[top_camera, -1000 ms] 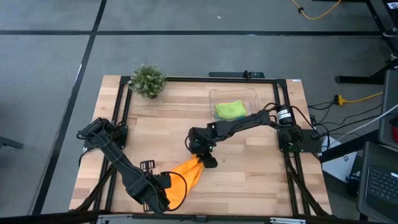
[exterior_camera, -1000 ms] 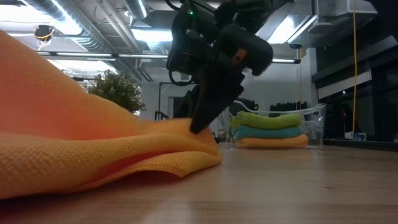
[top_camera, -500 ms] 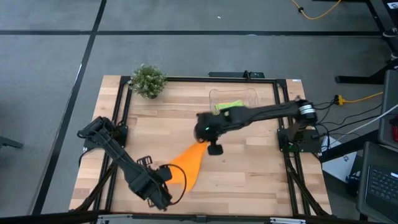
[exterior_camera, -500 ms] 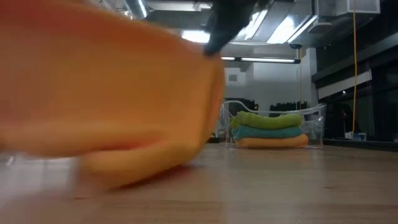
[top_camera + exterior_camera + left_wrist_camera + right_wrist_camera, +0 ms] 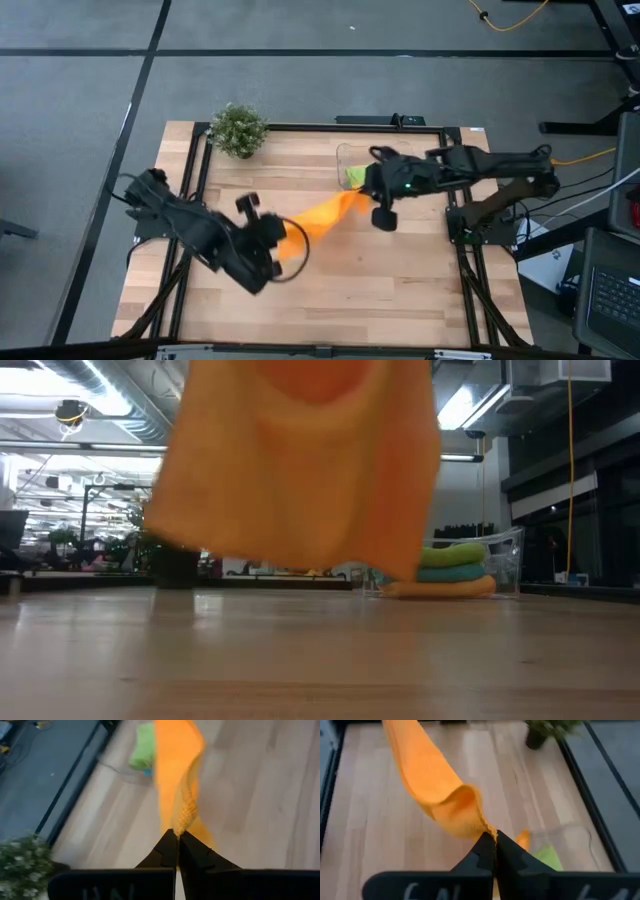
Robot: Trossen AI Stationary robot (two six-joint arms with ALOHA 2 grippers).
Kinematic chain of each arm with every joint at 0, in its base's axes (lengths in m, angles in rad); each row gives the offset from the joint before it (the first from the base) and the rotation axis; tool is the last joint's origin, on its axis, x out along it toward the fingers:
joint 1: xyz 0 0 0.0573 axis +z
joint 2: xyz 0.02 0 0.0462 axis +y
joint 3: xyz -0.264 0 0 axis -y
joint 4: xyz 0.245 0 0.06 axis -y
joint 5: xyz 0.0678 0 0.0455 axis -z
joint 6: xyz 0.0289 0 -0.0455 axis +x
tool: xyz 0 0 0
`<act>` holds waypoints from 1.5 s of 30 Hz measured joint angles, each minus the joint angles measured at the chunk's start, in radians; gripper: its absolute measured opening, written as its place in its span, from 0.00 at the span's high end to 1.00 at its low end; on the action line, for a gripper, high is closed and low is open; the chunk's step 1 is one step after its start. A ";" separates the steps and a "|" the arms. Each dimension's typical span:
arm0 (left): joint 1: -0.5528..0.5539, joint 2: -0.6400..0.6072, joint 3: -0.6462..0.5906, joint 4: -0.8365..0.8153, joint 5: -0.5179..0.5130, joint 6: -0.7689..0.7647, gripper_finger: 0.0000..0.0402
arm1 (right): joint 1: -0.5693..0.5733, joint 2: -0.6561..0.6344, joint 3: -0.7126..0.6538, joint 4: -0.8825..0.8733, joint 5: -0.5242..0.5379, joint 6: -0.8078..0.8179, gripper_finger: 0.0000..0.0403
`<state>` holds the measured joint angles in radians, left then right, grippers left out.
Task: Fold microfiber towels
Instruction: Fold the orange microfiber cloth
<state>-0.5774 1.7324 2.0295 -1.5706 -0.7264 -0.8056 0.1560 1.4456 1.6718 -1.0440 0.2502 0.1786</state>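
An orange microfiber towel [image 5: 322, 214] hangs in the air over the middle of the table, strung between my two grippers. My left gripper [image 5: 284, 240] is shut on its near-left end and my right gripper [image 5: 366, 194] on its far-right end. In the low view the towel [image 5: 300, 460] hangs as a broad sheet with its lower edge above the wood. A lime green towel [image 5: 452, 553], a teal one [image 5: 452, 571] and another orange one [image 5: 440, 587] lie stacked in the clear tub [image 5: 378, 160]. My left gripper pinches the towel's edge [image 5: 183, 818] between its two fingers, at one end of the cloth. The fingers slant down and toward the table's far right. The cloth runs away from the tips, clear of the table. My right gripper pinches a corner of the towel [image 5: 481, 827] between its two fingers. The fingers slant down and toward the table's left. From there the cloth curls and stretches off toward the left gripper, lifted clear.
A small potted plant [image 5: 238, 130] stands at the table's far left corner. The clear tub stands at the far right, just behind my right gripper. A black frame [image 5: 300, 128] runs round the table, with bare wood [image 5: 400, 290] toward the near edge.
Both grippers have risen. The right one has gone toward the far right, up to the tub, and the left one toward the far edge and the table's middle. The orange towel, which lay heaped at the near edge, is lifted clear and drawn out between them.
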 joint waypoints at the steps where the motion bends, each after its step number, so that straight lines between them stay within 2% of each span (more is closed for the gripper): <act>1: 0.011 -0.013 0.009 0.001 -0.013 0.004 1.00 | 0.012 -0.006 0.000 -0.018 0.007 0.041 1.00; 7: 0.060 -0.034 0.016 0.000 -0.014 0.052 1.00 | 0.105 -0.012 -0.001 -0.069 0.005 0.225 1.00; 12: 0.071 -0.033 -0.001 0.033 0.102 0.049 1.00 | 0.187 -0.006 -0.002 -0.069 0.013 0.401 1.00; 15: 0.046 -0.034 0.000 0.080 0.133 0.021 1.00 | 0.242 -0.006 -0.002 -0.069 0.004 0.520 1.00; 20: -0.022 -0.041 0.019 0.150 0.233 -0.121 1.00 | 0.325 0.009 -0.001 -0.068 -0.081 0.730 1.00; 27: -0.106 -0.048 0.019 0.244 0.309 -0.145 1.00 | 0.384 0.038 -0.002 -0.065 -0.209 0.890 1.00; 32: -0.118 -0.069 0.019 0.225 0.310 -0.187 1.00 | 0.383 0.039 -0.001 -0.064 -0.222 0.891 1.00; 37: -0.086 -0.067 0.007 0.104 0.321 -0.188 1.00 | 0.324 0.052 -0.001 -0.117 -0.199 0.866 1.00; 41: -0.036 -0.064 -0.069 0.025 0.322 -0.190 1.00 | 0.256 0.111 -0.002 -0.199 -0.129 0.804 1.00; 45: 0.016 -0.064 -0.187 0.002 0.331 -0.187 1.00 | 0.186 0.205 -0.002 -0.205 -0.091 0.663 1.00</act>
<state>-0.5611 1.6684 1.8429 -1.5688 -0.3951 -0.9922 0.3421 1.6504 1.6699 -1.2489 0.1593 0.8411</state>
